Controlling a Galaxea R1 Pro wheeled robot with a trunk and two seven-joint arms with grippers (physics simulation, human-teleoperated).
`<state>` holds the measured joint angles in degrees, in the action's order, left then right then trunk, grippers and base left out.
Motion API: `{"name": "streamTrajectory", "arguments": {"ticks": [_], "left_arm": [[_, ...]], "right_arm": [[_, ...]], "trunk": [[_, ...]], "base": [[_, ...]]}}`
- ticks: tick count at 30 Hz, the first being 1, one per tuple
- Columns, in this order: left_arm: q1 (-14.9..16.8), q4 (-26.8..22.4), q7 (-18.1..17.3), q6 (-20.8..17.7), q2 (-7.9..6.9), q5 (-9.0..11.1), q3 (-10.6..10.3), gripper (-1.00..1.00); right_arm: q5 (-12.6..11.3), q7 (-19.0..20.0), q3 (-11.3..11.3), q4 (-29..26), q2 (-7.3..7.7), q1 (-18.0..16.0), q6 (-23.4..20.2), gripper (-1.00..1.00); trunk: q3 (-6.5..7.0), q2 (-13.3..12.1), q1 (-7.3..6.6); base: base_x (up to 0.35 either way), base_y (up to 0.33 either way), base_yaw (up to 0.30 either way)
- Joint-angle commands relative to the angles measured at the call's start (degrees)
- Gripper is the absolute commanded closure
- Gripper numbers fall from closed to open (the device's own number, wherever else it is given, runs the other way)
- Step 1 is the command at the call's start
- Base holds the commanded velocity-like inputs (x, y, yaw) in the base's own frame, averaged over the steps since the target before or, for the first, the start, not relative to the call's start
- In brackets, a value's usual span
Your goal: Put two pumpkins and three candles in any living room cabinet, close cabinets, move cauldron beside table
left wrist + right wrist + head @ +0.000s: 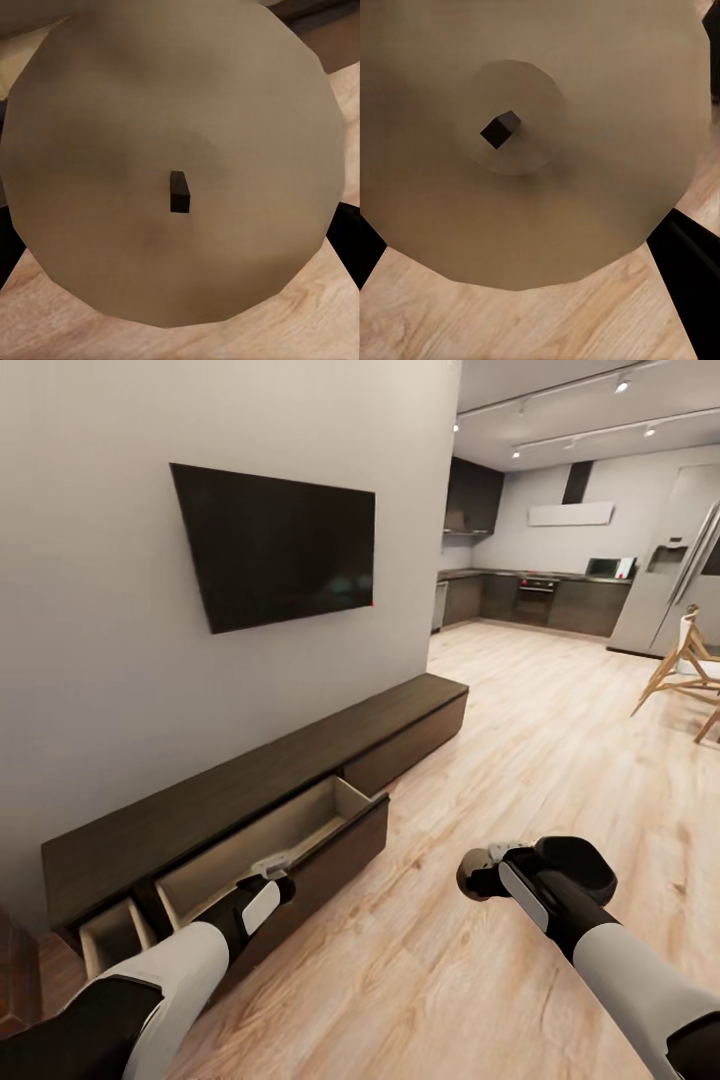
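Note:
The cabinet (300,760) runs long and low along the wall, dark brown. Its wide drawer (270,835) stands pulled out, its pale wood inside showing. A narrow drawer (110,938) at its near end is also out. My left gripper (272,868) hovers at the wide drawer's front edge, shut on a tan candle (172,157) with a dark wick. My right gripper (478,872) hangs over the floor to the right of the cabinet, shut on another candle (468,876) (525,150). Dark fingers (690,262) flank it. The cauldron is on the floor by my right gripper. Pumpkins and table are out of view.
A black TV (275,545) hangs on the wall above the cabinet. Wood floor (520,730) stretches toward a dark kitchen (530,595) at the back. A steel fridge (670,580) and wooden chair legs (685,670) stand at the far right.

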<state>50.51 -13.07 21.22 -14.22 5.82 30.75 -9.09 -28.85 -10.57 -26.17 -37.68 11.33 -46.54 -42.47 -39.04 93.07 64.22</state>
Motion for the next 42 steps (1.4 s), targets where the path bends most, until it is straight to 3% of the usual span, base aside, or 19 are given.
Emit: {"name": "streamTrajectory", "arguments": {"ticks": [1,12,18,26,35,42], "left_arm": [[0.03,-0.09,0.40,-0.28,-0.02,0.36,-0.49,1.00],[0.03,-0.04,0.40,-0.20,-0.02,0.44,-0.41,1.00],[0.03,-0.03,0.40,-0.20,-0.02,0.67,-0.40,1.00],[0.03,0.63,0.40,-0.20,-0.02,1.05,-0.35,1.00],[0.03,1.46,-2.88,-0.20,-0.25,1.94,-0.25,1.00],[0.03,1.55,-3.11,-0.20,-0.28,1.98,-0.24,1.00]], "right_arm": [[-0.59,-0.51,-0.37,-0.13,0.10,-0.04,-0.15,1.00],[-0.59,-0.51,-0.67,-0.14,0.10,-0.04,-0.13,1.00],[-0.59,-0.51,-2.50,-0.16,0.10,-0.04,-0.07,1.00],[-0.59,-0.51,-2.74,-0.14,0.10,-0.04,-0.06,1.00],[-0.59,-0.51,-2.78,-0.17,0.10,-0.04,-0.10,1.00],[-0.63,-0.51,-2.83,-0.16,0.10,-0.04,-0.07,1.00]], "trunk": [[0.01,0.03,0.00],[0.71,0.03,0.00],[1.10,0.03,0.00],[1.61,0.03,0.00],[2.00,0.03,0.00],[2.52,0.03,0.00]], "base": [[0.000,-0.002,0.226],[0.000,0.000,0.226],[0.000,-0.071,0.226],[0.000,-0.211,0.226],[0.000,-0.254,0.127],[0.000,-0.260,0.155]]}}
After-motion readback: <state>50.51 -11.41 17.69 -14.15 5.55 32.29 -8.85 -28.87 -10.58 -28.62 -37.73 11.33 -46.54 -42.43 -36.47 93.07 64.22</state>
